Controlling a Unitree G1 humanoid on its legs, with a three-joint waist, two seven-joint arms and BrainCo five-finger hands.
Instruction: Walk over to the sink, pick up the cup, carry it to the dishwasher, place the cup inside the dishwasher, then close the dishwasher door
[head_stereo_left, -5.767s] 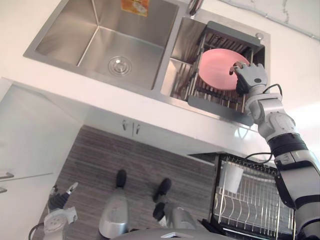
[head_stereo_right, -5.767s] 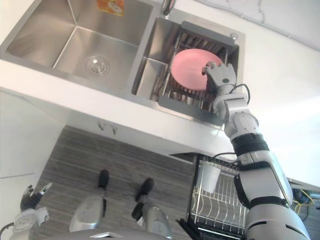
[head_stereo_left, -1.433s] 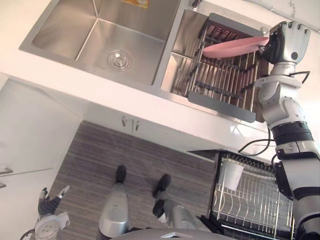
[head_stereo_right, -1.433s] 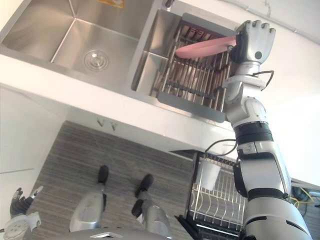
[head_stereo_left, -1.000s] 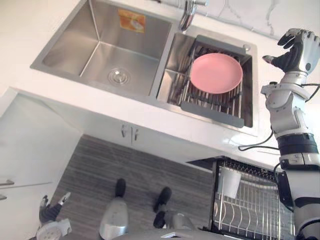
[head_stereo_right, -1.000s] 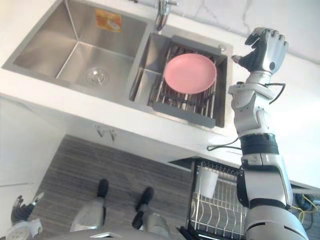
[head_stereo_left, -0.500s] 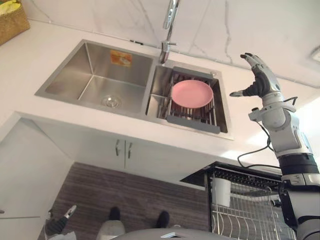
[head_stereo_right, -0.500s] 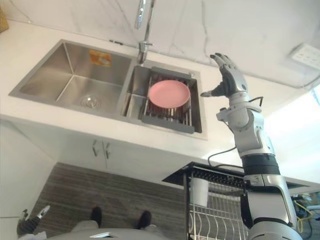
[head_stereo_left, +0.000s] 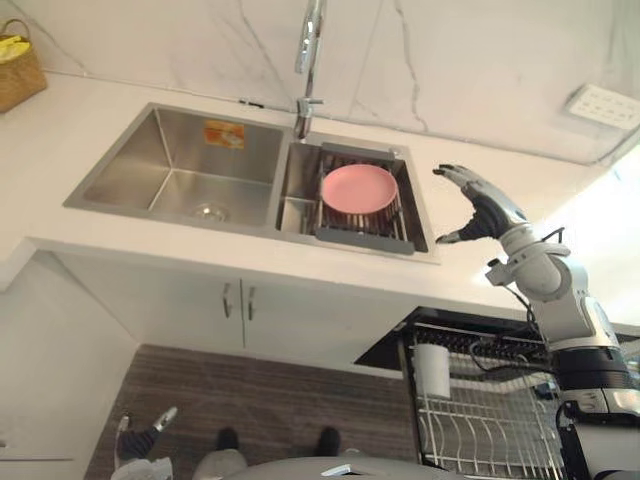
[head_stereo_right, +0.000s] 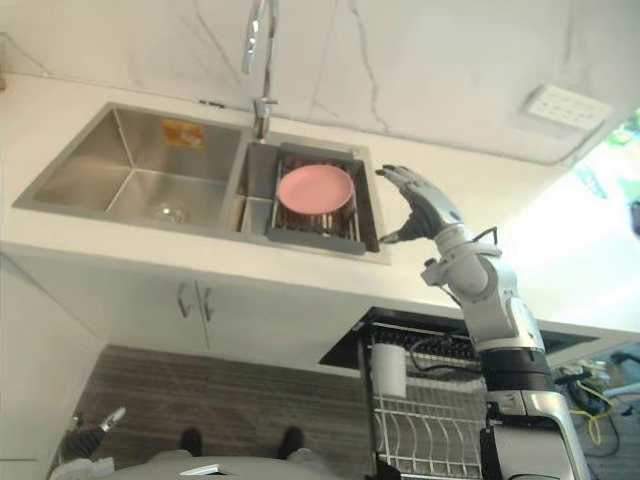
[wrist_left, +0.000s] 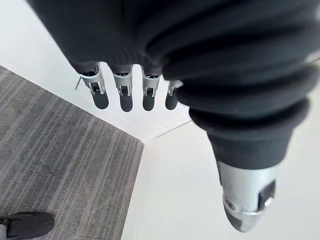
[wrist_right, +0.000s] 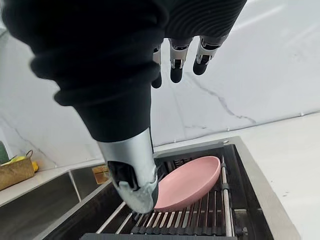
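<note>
Right of the sink (head_stereo_left: 180, 150), right hand (head_stereo_left: 487, 212) (fingers spread, empty), pink plate (head_stereo_left: 358, 189) on rack (head_stereo_left: 362, 234), left hand (head_stereo_left: 138, 443) relaxed.

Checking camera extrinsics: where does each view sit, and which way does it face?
Left eye: head, looking down at sink, plate, dishwasher rack; right hand raised beside sink, left hand low over floor.
Right eye: same, shifted slightly sideways.
Left wrist: along left hand's fingers, at floor.
Right wrist: along right hand, at plate and wall.
Shared: plate in eyes and right wrist.
</note>
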